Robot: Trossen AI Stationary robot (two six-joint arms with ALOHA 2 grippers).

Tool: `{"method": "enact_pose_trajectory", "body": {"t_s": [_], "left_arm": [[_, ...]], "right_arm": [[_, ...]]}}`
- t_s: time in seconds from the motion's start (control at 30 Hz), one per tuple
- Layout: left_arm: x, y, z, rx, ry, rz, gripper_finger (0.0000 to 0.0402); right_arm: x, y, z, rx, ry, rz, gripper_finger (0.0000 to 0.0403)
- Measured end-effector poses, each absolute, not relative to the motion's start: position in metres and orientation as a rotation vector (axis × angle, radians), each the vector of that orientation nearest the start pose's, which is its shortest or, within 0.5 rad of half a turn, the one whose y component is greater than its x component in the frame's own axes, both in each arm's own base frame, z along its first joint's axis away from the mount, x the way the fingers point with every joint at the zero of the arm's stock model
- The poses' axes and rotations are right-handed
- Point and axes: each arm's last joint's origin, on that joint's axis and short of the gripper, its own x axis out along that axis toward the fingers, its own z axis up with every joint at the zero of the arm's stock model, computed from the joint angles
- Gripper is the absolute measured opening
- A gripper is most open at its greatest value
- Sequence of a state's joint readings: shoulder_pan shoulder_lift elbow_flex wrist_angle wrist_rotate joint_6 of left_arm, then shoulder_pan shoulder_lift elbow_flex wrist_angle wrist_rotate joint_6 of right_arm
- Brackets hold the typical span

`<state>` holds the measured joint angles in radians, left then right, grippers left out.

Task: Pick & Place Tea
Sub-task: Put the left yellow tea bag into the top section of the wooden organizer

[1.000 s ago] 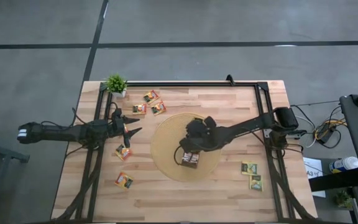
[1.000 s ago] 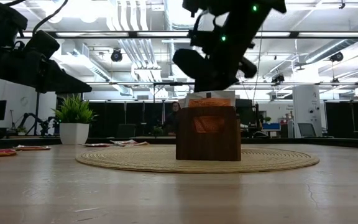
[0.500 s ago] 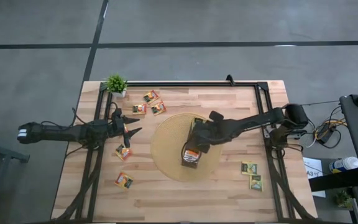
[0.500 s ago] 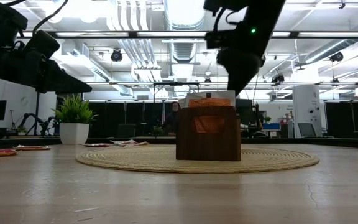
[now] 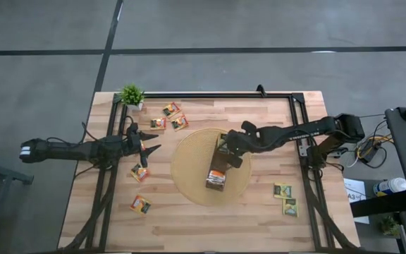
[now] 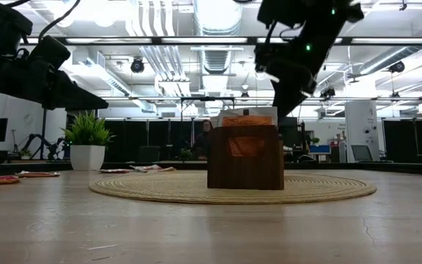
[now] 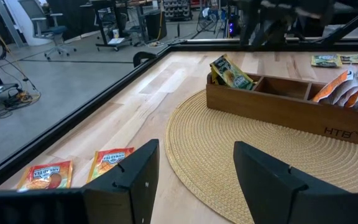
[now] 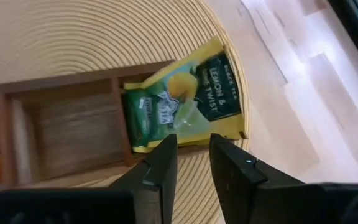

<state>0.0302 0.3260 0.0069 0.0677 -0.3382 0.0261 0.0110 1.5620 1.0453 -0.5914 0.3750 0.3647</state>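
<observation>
Your right end effector [image 8: 191, 165] hangs narrowed and empty above the green lemon sachets [image 8: 182, 99] in the wooden box's [image 5: 218, 164] end compartment, centre frame. Orange sachets [image 5: 140, 205] at left and green sachets [image 5: 285, 197] at lower right remain on the worktop [image 5: 259, 219]; your left end effector [image 7: 191, 180] waits half open.

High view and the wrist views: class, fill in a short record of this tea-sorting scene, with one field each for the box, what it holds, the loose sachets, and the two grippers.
box: long wooden box on the round woven mat
end compartment: green-and-yellow sachet, tilted, part way over the rim
middle compartment: empty
other end: orange sachets
loose sachets: orange ones on the table's left side, green-and-yellow pair on the right
left gripper: open, empty, waiting left of the mat
right gripper: above the box end with the green sachet, holding nothing
</observation>
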Motion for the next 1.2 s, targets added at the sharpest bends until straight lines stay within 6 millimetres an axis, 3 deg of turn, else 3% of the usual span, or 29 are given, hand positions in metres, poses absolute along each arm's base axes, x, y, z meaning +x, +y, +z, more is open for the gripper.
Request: {"method": "enact_pose_trajectory", "body": {"t_s": [0.33,0.7,0.97,1.2], "left_arm": [[0.113,0.013,0.144,0.065,0.255,0.363,0.0202],[0.113,0.013,0.144,0.065,0.255,0.363,0.0202],[0.113,0.013,0.144,0.065,0.255,0.363,0.0202],[0.113,0.013,0.144,0.065,0.255,0.363,0.0202]], "right_arm": [[0.294,-0.021,0.192,0.074,1.029,-0.509,0.0089],[0.297,-0.027,0.197,0.039,1.017,-0.493,0.0090],[0.295,-0.036,0.193,0.306,1.021,-0.449,0.0086],[0.304,-0.034,0.196,0.374,0.932,-0.363,0.0088]]}}
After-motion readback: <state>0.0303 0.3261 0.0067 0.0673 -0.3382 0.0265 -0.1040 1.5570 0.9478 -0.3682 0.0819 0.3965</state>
